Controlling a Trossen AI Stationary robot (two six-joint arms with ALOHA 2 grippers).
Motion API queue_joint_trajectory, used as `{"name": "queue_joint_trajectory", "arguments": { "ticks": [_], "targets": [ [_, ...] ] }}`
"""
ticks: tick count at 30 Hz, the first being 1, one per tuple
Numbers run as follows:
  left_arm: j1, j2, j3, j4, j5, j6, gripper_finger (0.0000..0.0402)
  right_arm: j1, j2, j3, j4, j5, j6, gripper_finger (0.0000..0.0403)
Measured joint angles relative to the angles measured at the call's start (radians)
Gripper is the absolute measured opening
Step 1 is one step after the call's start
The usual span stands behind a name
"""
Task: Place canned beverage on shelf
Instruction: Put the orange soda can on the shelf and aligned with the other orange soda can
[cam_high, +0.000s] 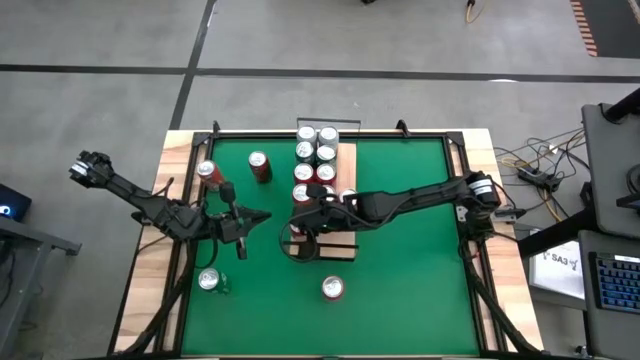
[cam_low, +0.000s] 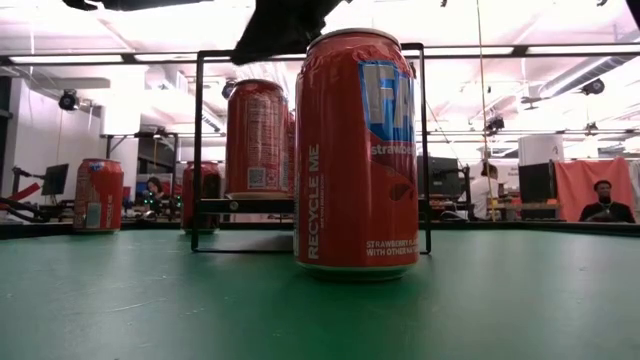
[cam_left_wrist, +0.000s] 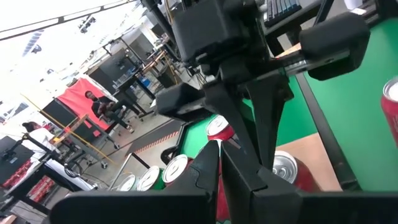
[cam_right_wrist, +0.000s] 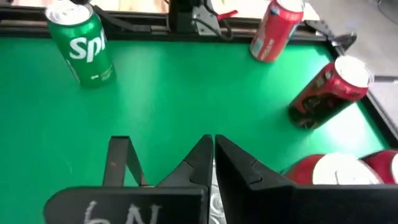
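The shelf (cam_high: 338, 256) is a pale wooden board with black rails, lying along the middle of the green mat. Several red cans (cam_high: 315, 152) stand on its middle part. Loose cans stand on the mat: a red one (cam_high: 332, 288) near the front, big in the low view (cam_low: 355, 150), a green one (cam_high: 210, 282) at the near left, and two red ones (cam_high: 259, 165) (cam_high: 208, 172) at the far left. My right gripper (cam_right_wrist: 211, 154) is shut and empty, raised over the shelf's left edge (cam_high: 298, 220). My left gripper (cam_left_wrist: 216, 152), shut and empty, hovers left of the shelf (cam_high: 255, 218).
The mat's black frame (cam_high: 455, 140) runs around the work area, inside the wooden table border. Open green mat lies right of the shelf (cam_high: 410, 250) and between the loose cans on the left (cam_right_wrist: 186, 93). People sit in the room beyond the table (cam_low: 603, 200).
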Motion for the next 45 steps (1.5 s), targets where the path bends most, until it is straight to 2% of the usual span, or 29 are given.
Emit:
{"name": "queue_joint_trajectory", "arguments": {
  "ticks": [4, 8, 13, 17, 20, 23, 27, 30, 33, 40, 45],
  "targets": [
    [0.0, 0.0, 0.013, 0.025, -0.002, -0.053, 0.0, 0.005, -0.021, 0.068, -0.143, -0.002, -0.015, 0.0009],
    [0.0, 0.001, 0.12, -0.065, -0.03, -0.213, 0.0, 0.035, -0.071, 0.129, -0.324, 0.02, -0.054, 0.0009],
    [0.002, 0.032, 0.289, -0.372, -0.031, -0.495, 0.0, 0.095, -0.136, 0.176, -0.502, 0.07, -0.064, 0.0009],
    [0.024, 0.086, 0.486, -0.719, -0.029, -0.722, 0.0, 0.139, -0.198, 0.186, -0.576, 0.084, -0.067, 0.0009],
    [0.074, 0.137, 0.618, -0.939, -0.022, -0.8, 0.0, 0.169, -0.248, 0.17, -0.588, 0.085, -0.074, 0.0009],
    [0.172, 0.179, 0.727, -1.056, -0.003, -0.806, 0.0, 0.184, -0.297, 0.153, -0.586, 0.084, -0.075, 0.0009],
    [0.333, 0.219, 0.834, -1.184, 0.152, -0.809, 0.0, 0.19, -0.336, 0.14, -0.588, 0.086, -0.088, 0.0009],
    [0.459, 0.24, 0.867, -1.255, 0.265, -0.832, 0.0, 0.19, -0.349, 0.136, -0.604, 0.086, -0.121, 0.0009],
    [0.579, 0.257, 0.871, -1.336, 0.325, -0.878, 0.0, 0.19, -0.352, 0.136, -0.612, 0.086, -0.148, 0.0009],
    [0.896, 0.312, 0.813, -1.586, 0.351, -0.974, 0.0, 0.19, -0.336, 0.134, -0.611, 0.087, -0.235, 0.0009],
    [1.118, 0.353, 0.709, -1.568, 0.358, -0.923, 0.0, 0.183, -0.332, 0.134, -0.577, 0.087, -0.264, 0.0009]
  ]
}}
